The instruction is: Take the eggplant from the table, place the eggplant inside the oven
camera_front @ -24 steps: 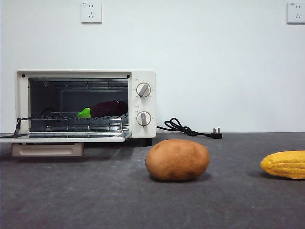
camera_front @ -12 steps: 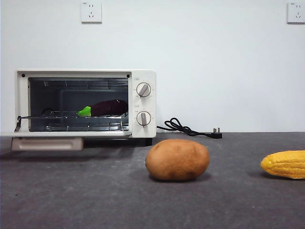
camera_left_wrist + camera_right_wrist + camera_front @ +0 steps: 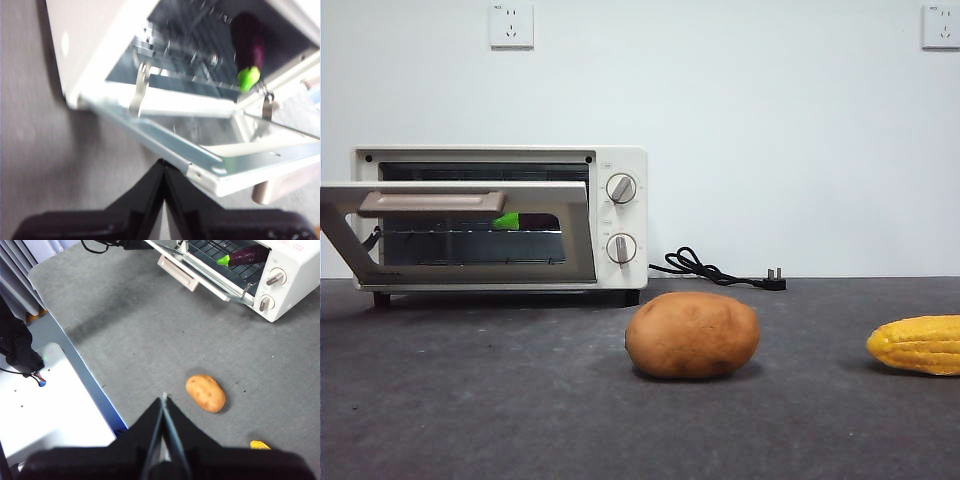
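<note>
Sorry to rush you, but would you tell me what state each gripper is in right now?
Left gripper: shut, holding nothing, just below the oven door's edge.
Right gripper: shut, holding nothing, high above the table.

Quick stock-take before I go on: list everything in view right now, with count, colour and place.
eggplant: 1, dark purple with green cap, on the rack inside the oven
oven: 1, cream-white, far left of the table, door partly raised
potato: 1, brown, on the table in front of the oven's right end
corn cob: 1, yellow, on the table at the right edge of the front view
power cord: 1, black, unplugged, on the table right of the oven
wall sockets: 2, white, high on the wall
table: 1, dark grey
left pincer: 1, black, shut, at the oven door's edge
right pincer: 1, black, shut, high above the table
</note>
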Available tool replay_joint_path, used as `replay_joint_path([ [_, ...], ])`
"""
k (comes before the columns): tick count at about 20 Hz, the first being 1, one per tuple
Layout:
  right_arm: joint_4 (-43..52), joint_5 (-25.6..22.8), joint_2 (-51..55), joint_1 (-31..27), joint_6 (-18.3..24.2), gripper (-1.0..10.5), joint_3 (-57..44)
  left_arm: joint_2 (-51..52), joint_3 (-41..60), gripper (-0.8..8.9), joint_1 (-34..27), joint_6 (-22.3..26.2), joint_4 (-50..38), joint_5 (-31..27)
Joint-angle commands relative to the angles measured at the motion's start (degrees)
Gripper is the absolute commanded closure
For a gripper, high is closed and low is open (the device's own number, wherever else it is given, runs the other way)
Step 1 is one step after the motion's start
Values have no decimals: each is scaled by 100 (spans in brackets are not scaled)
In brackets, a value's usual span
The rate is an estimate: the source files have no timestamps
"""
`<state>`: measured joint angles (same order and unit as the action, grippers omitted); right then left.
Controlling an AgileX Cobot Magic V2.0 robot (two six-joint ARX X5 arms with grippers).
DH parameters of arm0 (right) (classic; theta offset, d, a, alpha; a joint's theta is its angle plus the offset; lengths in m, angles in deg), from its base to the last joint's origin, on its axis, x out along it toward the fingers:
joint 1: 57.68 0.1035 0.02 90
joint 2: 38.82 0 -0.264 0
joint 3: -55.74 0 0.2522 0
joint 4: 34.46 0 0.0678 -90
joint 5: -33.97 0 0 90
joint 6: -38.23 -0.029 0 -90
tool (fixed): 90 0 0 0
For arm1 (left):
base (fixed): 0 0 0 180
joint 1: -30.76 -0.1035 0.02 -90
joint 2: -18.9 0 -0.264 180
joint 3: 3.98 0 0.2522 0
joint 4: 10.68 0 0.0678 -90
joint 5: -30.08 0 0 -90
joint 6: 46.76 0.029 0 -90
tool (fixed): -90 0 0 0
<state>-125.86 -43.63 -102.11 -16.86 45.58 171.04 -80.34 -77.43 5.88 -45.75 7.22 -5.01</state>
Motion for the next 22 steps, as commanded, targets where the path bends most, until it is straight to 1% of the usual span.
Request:
replay_joint_path([
  [1, -136, 0, 7, 9, 42, 958, -22, 92, -11, 820, 177, -243, -365, 133],
  [4, -136, 0, 7, 9, 39, 958, -22, 101, -13, 820, 280, -435, -807, -157],
  [9, -136, 0, 7, 9, 37, 958, -22, 101, -15, 820, 455, -538, -1386, -535],
  [16, -136, 0, 7, 9, 26, 958, -22, 101, -133, 820, 675, -535, -1980, -1587],
  [18, -136, 0, 7, 9, 20, 958, -22, 101, -205, 820, 715, -535, -2013, -1744],
  [22, -136, 0, 7, 9, 20, 958, -22, 131, -365, 820, 763, -553, -1816, -1725],
])
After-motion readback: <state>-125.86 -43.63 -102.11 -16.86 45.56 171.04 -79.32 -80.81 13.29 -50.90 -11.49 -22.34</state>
